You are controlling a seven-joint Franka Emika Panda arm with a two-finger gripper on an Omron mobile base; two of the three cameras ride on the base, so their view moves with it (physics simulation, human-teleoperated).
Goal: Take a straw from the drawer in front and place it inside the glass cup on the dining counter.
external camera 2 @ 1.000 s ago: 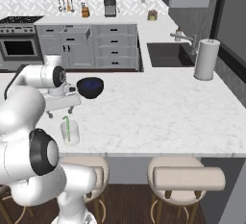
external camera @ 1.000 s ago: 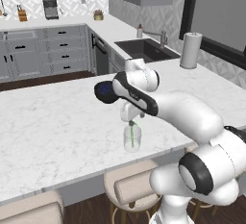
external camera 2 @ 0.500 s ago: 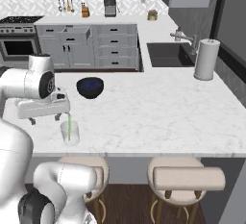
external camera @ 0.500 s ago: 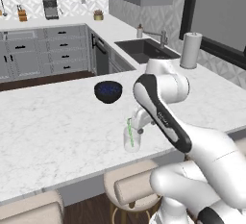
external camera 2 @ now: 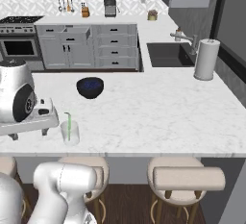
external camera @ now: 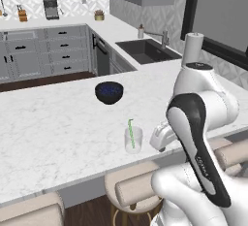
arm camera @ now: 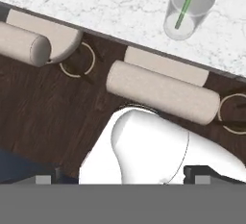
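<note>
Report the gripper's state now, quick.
Gripper: open, holding nothing; the thin light-green straw stands in the clear glass cup.

Bright, even rendered light, soft faint shadows, slight overall softness, no glare.

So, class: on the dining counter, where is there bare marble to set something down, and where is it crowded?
Free: the broad stretch of dining counter between the dark bowl and the paper-towel roll, and the marble left of the bowl in the left base view. Crowded: the stool-side edge, where the glass cup holding the straw stands close beside the open gripper.
</note>
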